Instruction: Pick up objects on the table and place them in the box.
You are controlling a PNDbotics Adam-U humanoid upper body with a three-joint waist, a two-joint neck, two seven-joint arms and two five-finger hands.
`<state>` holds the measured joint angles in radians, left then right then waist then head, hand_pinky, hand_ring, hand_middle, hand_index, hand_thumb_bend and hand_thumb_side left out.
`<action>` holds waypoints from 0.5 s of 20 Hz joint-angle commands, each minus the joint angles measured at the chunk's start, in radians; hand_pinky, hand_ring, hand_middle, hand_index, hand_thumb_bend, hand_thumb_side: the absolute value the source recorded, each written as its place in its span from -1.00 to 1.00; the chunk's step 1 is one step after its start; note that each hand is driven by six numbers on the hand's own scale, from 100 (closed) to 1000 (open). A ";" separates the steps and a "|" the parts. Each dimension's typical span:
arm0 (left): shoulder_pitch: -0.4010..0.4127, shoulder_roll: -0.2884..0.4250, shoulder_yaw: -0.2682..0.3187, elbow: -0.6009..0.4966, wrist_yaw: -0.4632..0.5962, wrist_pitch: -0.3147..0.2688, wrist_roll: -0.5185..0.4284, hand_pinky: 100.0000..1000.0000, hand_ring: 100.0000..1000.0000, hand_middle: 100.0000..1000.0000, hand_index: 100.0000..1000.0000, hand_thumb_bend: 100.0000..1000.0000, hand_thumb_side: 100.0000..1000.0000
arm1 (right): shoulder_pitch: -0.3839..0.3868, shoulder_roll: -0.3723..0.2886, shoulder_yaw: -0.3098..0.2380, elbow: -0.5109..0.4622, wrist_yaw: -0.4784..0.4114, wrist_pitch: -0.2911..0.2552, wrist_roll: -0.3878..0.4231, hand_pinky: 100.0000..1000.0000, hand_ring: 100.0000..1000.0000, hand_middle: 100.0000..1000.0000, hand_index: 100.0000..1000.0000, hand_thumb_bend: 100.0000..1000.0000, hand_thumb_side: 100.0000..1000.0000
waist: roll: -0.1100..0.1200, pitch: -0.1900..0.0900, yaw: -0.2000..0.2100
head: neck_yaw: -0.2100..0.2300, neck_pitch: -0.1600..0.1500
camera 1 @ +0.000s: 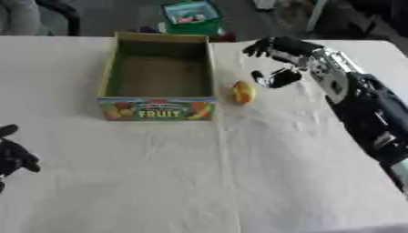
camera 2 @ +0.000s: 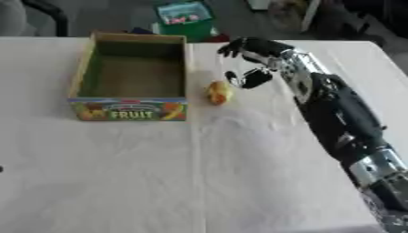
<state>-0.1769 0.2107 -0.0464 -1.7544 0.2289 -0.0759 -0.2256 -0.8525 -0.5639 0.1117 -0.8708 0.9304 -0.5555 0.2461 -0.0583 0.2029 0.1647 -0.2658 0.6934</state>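
Left hand (camera 1: 14, 154) cut off by left edge; yellow object (camera 1: 243, 92) too blurred to identify.

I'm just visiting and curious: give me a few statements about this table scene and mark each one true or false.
1. The box is empty. True.
2. The yellow fruit lies inside the box. False: it lies on the cloth, just right of the box.
3. The right hand holds the fruit. False: it is open beside and beyond the fruit, with a gap between them.
4. The left hand is far from the box. True: it shows at the lower left edge of the left eye view.
5. The box's front reads FRUIT. True.
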 commanded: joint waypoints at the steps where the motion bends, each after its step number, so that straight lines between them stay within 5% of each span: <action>1: -0.011 0.014 0.001 -0.011 0.003 -0.001 -0.004 -0.18 -0.11 -0.20 0.55 -1.00 0.48 | -0.020 -0.015 -0.002 0.011 0.053 -0.020 -0.003 0.41 0.55 0.54 0.87 -1.00 -0.38 | 0.003 -0.016 -0.003 | -0.001 0.000; 10: -0.011 0.014 0.002 -0.011 0.003 -0.001 -0.003 -0.18 -0.11 -0.20 0.55 -1.00 0.47 | -0.015 -0.009 0.005 0.019 0.083 -0.050 0.103 0.47 0.59 0.57 0.88 -1.00 -0.30 | 0.003 -0.020 -0.006 | 0.002 -0.002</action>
<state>-0.1772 0.2107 -0.0465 -1.7544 0.2291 -0.0760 -0.2257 -0.8524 -0.5550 0.1179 -0.8453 1.0068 -0.6018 0.3327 -0.0582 0.2023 0.1597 -0.2656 0.6934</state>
